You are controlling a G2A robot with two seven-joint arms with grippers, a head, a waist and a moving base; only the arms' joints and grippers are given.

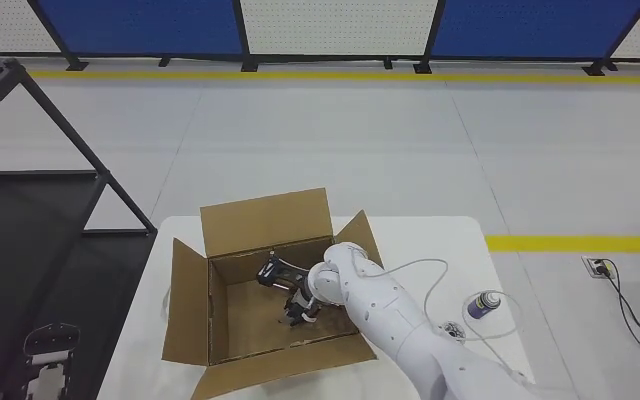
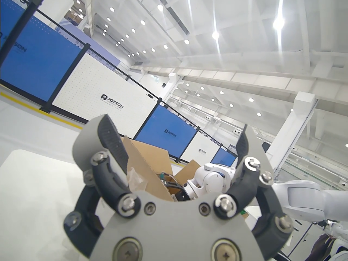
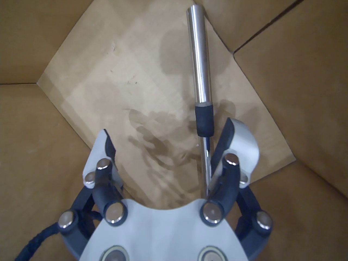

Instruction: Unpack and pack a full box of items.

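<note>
Locate the steel-handled tool (image 3: 201, 63) on the floor of the box (image 3: 40, 28): its long axis runs straight ahead of the right gripper (image 3: 168, 133) (open, holding nothing) — off-centre, just beside one jaw. The left gripper (image 2: 176, 126) — also open — waits outside.

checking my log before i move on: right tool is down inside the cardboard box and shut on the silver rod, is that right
Not quite. The right tool is down inside the cardboard box, but it is open, not shut on the silver rod: the right wrist view shows its fingers spread, with the rod lying beside one of them.
</note>
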